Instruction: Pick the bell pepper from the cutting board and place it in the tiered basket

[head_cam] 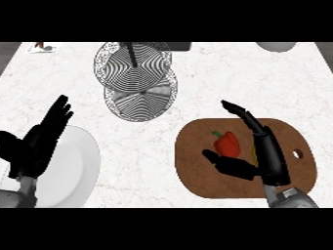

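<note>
Bell pepper [227,143]: red, green stem, lying near the middle of the brown cutting board [197,171]. Right hand [259,156] is open around it, fingers bent, arching from the pepper's right over past its far side, thumb under its near end, not yet closed on it. Judgement: step is the grasp; best to close thumb and fingers across the pepper's body, below the stem, before any lift. Tiered basket [135,73], wire, stands well apart to the upper left on the table [219,78]. Left hand [35,141] rests open over a white plate [82,166]
</note>
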Robot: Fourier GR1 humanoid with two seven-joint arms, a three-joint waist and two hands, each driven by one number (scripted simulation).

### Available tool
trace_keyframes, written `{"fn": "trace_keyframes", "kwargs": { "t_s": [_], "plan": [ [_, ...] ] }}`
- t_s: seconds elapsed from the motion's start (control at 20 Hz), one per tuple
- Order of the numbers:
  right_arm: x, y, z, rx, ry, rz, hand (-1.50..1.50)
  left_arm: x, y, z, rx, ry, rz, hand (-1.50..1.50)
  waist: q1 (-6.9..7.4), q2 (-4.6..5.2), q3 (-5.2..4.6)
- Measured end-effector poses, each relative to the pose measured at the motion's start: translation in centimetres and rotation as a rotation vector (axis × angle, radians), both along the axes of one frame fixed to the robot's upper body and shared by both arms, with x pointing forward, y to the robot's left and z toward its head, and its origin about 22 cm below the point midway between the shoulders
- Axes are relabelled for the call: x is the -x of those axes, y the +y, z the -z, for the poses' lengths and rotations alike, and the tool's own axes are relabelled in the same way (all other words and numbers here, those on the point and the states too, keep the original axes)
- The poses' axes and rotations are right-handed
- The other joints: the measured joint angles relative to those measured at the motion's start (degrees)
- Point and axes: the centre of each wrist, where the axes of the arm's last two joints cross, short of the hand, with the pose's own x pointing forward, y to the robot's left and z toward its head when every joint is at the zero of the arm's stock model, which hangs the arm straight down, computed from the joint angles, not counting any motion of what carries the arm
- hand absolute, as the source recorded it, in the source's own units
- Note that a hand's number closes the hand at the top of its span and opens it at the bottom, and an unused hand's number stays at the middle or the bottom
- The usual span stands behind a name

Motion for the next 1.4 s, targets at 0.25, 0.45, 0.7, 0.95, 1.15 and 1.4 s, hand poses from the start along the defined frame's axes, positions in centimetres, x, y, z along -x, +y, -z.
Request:
{"fn": "trace_keyframes", "kwargs": {
  "t_s": [0.25, 0.45, 0.7, 0.95, 1.15, 1.4],
  "plan": [
    [0.2, -1.6, -2.6, 0.283, -0.052, 0.024, -1.50, -0.2, 0.6, -0.3, 0.006, 0.024, -0.007, 0.00, -0.81, -0.29, -0.15],
    [0.7, -3.0, -4.4, 0.573, 0.007, -0.002, -1.50, 0.1, 0.8, -0.1, 0.012, 0.033, -0.013, 0.00, -1.13, -0.54, -0.29],
    [1.9, -2.4, -6.4, 0.871, 0.200, -0.102, -1.50, -0.1, 0.6, -0.6, 0.013, 0.035, -0.008, 0.00, -0.70, -0.48, -0.35],
    [3.0, 1.3, -9.0, 0.987, 0.321, -0.133, -1.50, -0.2, 0.3, 0.0, 0.015, 0.034, -0.002, 0.00, -0.35, -0.17, -0.18],
    [3.7, 4.8, -9.1, 1.000, 0.353, -0.087, -1.50, -0.3, 0.9, -0.1, 0.019, 0.029, 0.001, 0.00, -0.21, -0.05, -0.08],
    [2.9, 5.9, -7.2, 1.019, 0.402, -0.035, -1.50, -0.4, 0.3, -0.4, 0.018, 0.029, 0.002, 0.00, -0.24, 0.06, 0.00]
  ]
}}
